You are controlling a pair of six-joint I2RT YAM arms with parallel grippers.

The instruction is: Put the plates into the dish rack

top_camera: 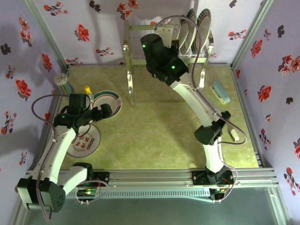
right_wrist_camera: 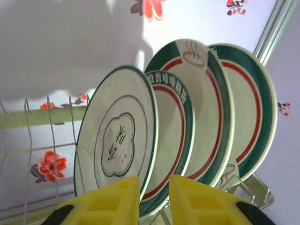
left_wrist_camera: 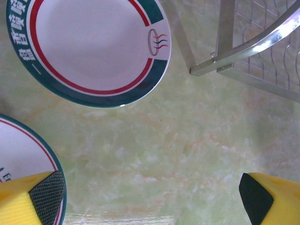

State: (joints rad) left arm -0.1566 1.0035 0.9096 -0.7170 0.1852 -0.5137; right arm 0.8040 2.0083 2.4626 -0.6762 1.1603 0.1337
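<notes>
plates point(right_wrist_camera: 206, 122): four stand on edge in the dish rack point(top_camera: 129, 75) at 12 o'clock of the table point(top_camera: 154, 126). two lie flat at 9 o'clock: a banded plate point(left_wrist_camera: 93, 47) and, nearer the arms, a red-patterned plate point(top_camera: 86, 143).

right gripper point(right_wrist_camera: 154, 197) is up at the rack, jaws narrowly apart either side of the lower rim of the motif plate point(right_wrist_camera: 115, 140), which is at the 9 o'clock end of the row. can't tell if it pinches the rim or stands just clear.

left gripper point(left_wrist_camera: 150, 194) is spread wide, holding nothing, hovering over bare table just beside the banded plate.

handling, my read: rigid, glossy, likely slippery and chippable. probably not heavy for one arm, but awkward when held off-centre. the flat ones offer only the rim, so one finger under the raised lip and the other on top, at the edge nearest the gripper. squeeze firm, tilt upright before the slot, lower slow. a knock against neighbours or wires could chip one.
</notes>
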